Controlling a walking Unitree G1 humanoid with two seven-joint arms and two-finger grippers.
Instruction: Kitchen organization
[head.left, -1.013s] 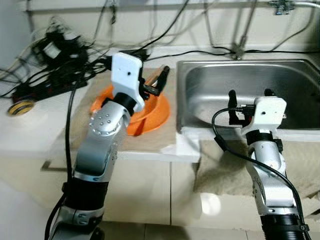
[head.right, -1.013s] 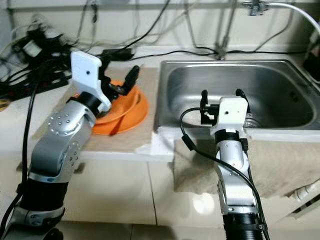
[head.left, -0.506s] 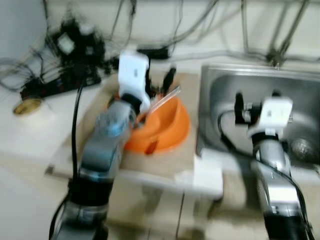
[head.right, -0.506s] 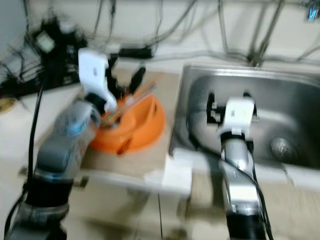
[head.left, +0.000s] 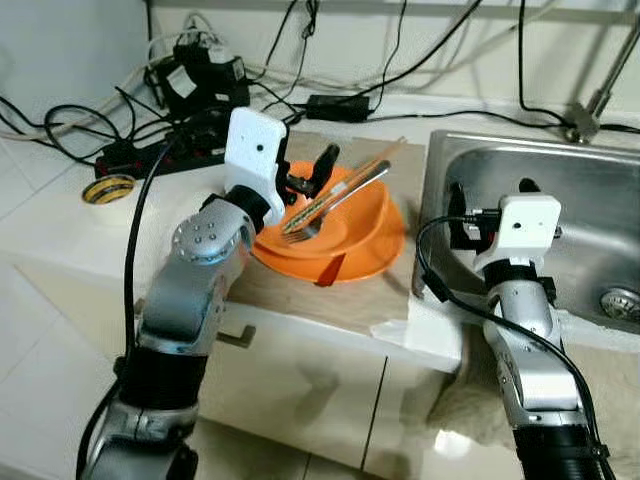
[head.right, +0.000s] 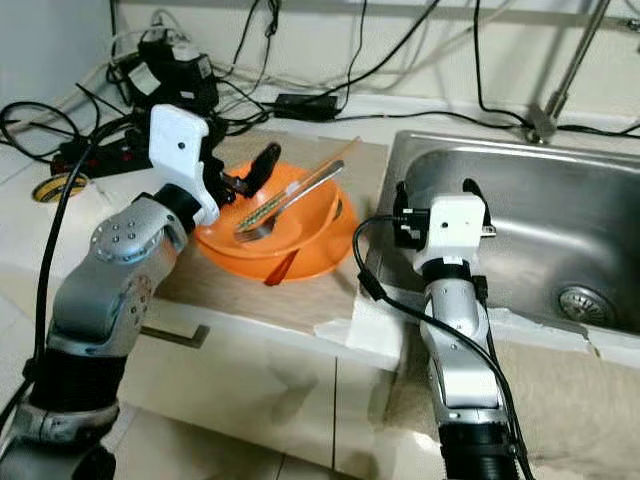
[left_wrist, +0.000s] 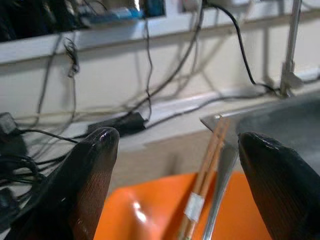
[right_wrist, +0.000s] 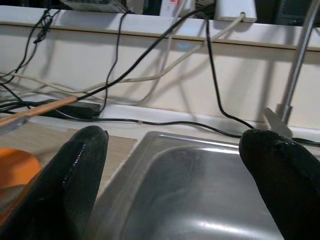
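Chopsticks (head.left: 355, 178) and a fork (head.left: 330, 205) lie across an orange bowl (head.left: 365, 235), which stands on a mat (head.left: 300, 290) on the counter (head.left: 60, 230), just beside the sink (head.left: 590, 210). The left gripper (head.left: 305, 180) hovers over the bowl's rim with its fingers spread and holding nothing. The right gripper (head.left: 490, 195) is over the sink's left edge, fingers also apart and empty.

My head camera has swung left and pulled back, so the whole scene sits further right in frame. My left hand (head.left: 308, 178) has shifted over the orange bowl (head.left: 345, 235). A fork (head.left: 330, 205) and chopsticks (head.left: 355, 180), partly hidden by the arm a second ago, now lie across the bowl.
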